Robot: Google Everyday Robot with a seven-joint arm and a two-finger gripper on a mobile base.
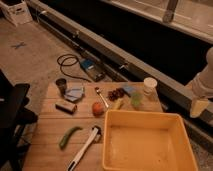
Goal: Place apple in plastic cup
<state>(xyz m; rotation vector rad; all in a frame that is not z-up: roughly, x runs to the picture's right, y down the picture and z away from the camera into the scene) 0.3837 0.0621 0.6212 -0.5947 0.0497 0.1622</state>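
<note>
The apple (98,108), small, round and reddish-orange, lies on the wooden table (50,150) near its middle, just left of the yellow bin. The plastic cup (136,100), small and pale yellow-green, stands upright to the apple's right and a little farther back, in front of the white jar. My gripper (199,107) hangs at the right edge of the view, past the table's right end and well apart from both the cup and the apple. It holds nothing that I can see.
A large yellow bin (150,142) fills the table's front right. A white lidded jar (149,85), dark red grapes (116,93), a spoon (101,96), a dark cup (61,85), a blue cloth (75,93), a green vegetable (69,136) and a white-handled brush (85,147) lie around.
</note>
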